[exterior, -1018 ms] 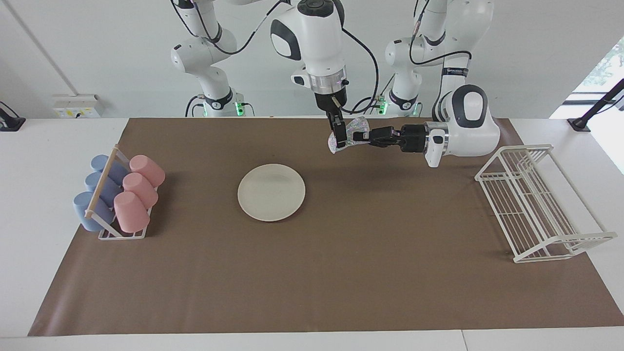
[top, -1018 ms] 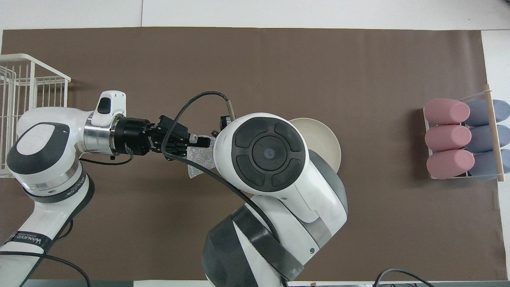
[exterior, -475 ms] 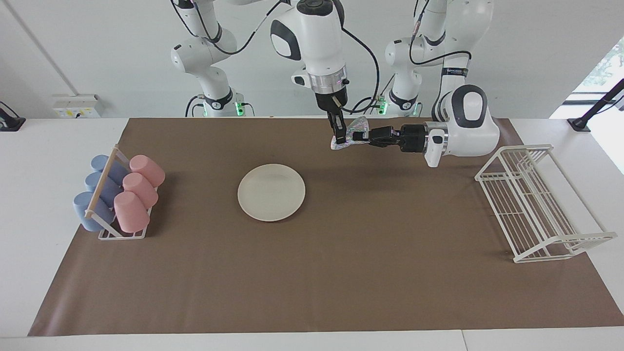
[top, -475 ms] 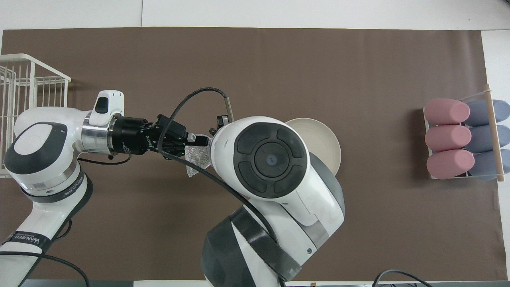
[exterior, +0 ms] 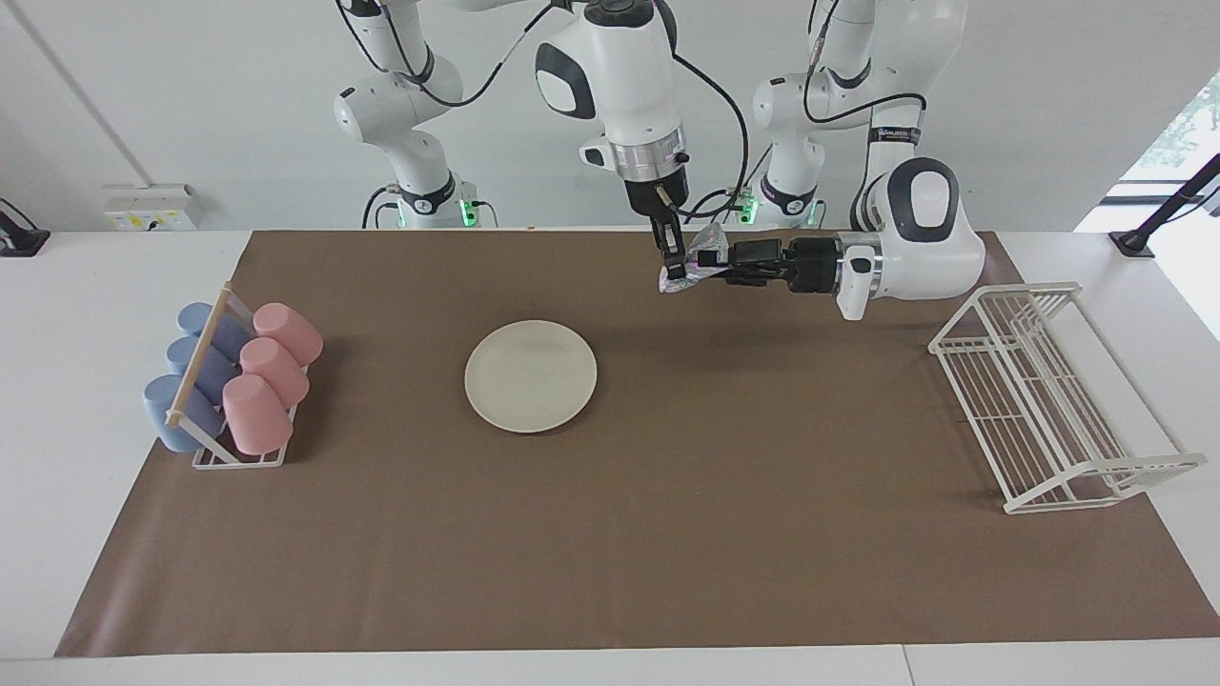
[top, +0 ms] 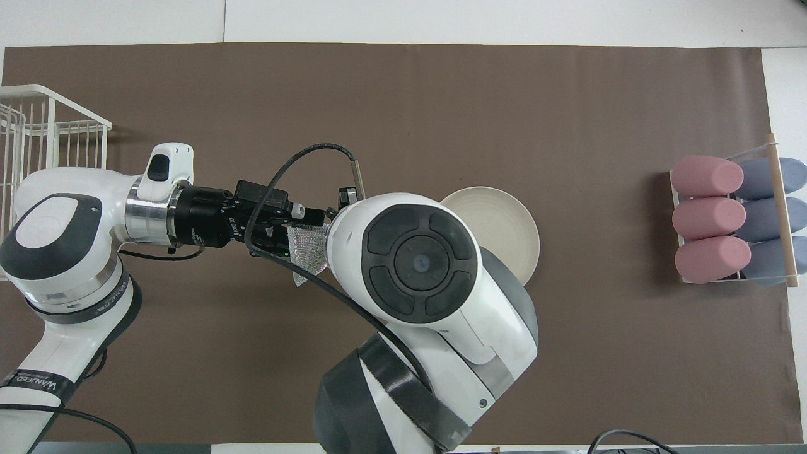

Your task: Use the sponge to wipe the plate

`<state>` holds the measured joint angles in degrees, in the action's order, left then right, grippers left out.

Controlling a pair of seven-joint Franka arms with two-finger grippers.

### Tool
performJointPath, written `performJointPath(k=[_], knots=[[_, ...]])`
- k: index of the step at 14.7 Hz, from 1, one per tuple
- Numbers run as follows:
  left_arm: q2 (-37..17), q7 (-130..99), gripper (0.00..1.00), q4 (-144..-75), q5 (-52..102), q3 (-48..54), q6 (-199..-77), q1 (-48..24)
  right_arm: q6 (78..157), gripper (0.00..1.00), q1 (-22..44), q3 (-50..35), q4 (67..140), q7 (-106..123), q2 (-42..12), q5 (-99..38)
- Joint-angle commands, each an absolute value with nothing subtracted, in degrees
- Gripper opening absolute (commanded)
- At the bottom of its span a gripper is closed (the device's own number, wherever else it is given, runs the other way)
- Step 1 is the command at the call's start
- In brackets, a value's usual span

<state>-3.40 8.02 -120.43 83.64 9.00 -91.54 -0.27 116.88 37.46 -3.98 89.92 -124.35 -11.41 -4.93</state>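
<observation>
The sponge (exterior: 694, 259) hangs in the air between the two end effectors, over the bare brown mat (exterior: 667, 534) toward the left arm's end of the counter, well apart from the plate (exterior: 531, 375). The plate lies flat on the mat near the middle of the counter, with nothing on it or touching it. The right end effector (exterior: 674, 267) points straight down and is pinched onto the sponge's edge, fingertips together on the mesh. The left end effector (exterior: 717, 269) reaches in level from the side and sits at the sponge's other edge; we cannot tell whether its fingers are parted or gripping. We judge the step in hand to be a handover of the sponge from the left arm to the right, with wiping not yet begun. Next, we expect the left arm must be clear of the mesh, then the right arm carries the sponge over the plate and lowers it until the pad presses the surface. The limp mesh may snag on a finger as the arms part.
</observation>
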Motion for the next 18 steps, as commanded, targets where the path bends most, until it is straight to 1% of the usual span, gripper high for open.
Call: performJointPath(k=[1,4,6,8,10,12,13,15,18], knots=[[-2.11,8.53,1.00,-121.64,82.88,8.88,-92.37,-0.88,114.45,0.00,37.62,-4.13,91.32,-121.05,-9.67,-5.36],[-2.02,8.53,1.00,-121.64,82.71,8.88,-92.37,-0.88,112.77,0.00,35.96,-3.96,93.68,-109.02,-8.44,-5.36],[-2.11,8.53,1.00,-121.64,82.62,8.79,-92.37,-0.79,113.11,0.00,34.29,-3.96,97.27,-98.32,-6.95,-5.36],[-2.11,8.44,1.00,-121.64,82.27,8.70,-92.55,-0.36,113.64,0.00,30.60,-3.95,101.93,-88.99,-5.19,-5.36],[-2.37,8.53,1.00,-120.86,78.77,8.61,-92.55,0.17,114.25,0.00,27.70,-3.87,103.70,-84.91,-4.92,-5.36],[-2.46,8.70,1.00,-120.15,75.96,8.44,-93.16,0.70,117.49,0.00,25.24,-3.87,107.56,-83.24,-4.05,-5.36],[-2.63,8.79,1.00,-119.45,73.68,8.44,-93.34,1.49,120.90,0.00,24.09,-3.95,110.80,-82.88,-3.78,-5.36],[-2.90,9.23,1.00,-117.26,67.88,8.44,-93.34,2.98,130.30,0.00,23.73,-3.96,116.87,-83.32,-3.87,-5.36],[-3.16,9.84,1.00,-116.02,58.49,8.44,-94.91,3.86,134.81,0.00,23.38,-3.96,122.42,-83.58,-3.96,-5.45]])
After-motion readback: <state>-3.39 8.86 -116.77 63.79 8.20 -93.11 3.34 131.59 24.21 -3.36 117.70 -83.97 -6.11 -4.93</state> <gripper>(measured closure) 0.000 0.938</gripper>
